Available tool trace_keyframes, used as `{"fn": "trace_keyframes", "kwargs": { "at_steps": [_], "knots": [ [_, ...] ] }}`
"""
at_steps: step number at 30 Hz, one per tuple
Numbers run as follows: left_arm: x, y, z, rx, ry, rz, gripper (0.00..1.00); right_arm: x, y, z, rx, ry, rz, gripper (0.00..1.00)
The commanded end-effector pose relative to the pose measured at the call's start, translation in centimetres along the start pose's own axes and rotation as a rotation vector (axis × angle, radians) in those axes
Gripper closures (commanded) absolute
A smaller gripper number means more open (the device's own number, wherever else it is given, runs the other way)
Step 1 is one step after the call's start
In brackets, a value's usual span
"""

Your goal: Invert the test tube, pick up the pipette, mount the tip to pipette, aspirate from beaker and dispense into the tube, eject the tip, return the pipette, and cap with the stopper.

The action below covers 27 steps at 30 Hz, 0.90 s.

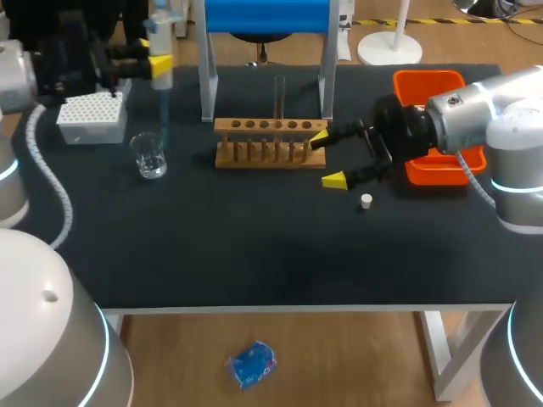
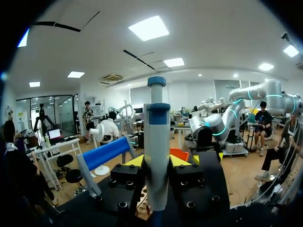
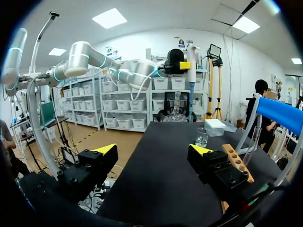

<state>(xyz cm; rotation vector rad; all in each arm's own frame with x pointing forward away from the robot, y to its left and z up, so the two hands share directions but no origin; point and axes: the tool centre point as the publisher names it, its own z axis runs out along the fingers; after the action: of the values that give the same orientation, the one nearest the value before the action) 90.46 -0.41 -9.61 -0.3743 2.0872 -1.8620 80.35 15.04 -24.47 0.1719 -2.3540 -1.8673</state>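
Left gripper [image 1: 158, 64] clamped on the grey-and-blue plastic pipette [image 2: 157, 142], long axis upright, near the bench's far left corner. Its slender translucent blue tip [image 1: 163, 127] points down at the small clear glass beaker [image 1: 150, 157] just beneath, so the descent is judged near-vertical. Right gripper [image 1: 327, 158] wide open, empty, beside the perforated wooden rack [image 1: 270, 142] bearing the upright glass test tube [image 1: 279, 97], with the small white stopper [image 1: 366, 201] nearby.

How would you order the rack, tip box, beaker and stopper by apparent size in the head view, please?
1. rack
2. tip box
3. beaker
4. stopper
The gaps look clear enough that nearness to the camera should not change the order.
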Motion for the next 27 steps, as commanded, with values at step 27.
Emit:
{"fn": "trace_keyframes", "kwargs": {
  "at_steps": [27],
  "knots": [
    [-4.0,0.8,-3.1,0.059,0.007,0.01,1.0,0.0,0.0,-0.1,0.002,0.002,0.0,0.0]
  ]
}}
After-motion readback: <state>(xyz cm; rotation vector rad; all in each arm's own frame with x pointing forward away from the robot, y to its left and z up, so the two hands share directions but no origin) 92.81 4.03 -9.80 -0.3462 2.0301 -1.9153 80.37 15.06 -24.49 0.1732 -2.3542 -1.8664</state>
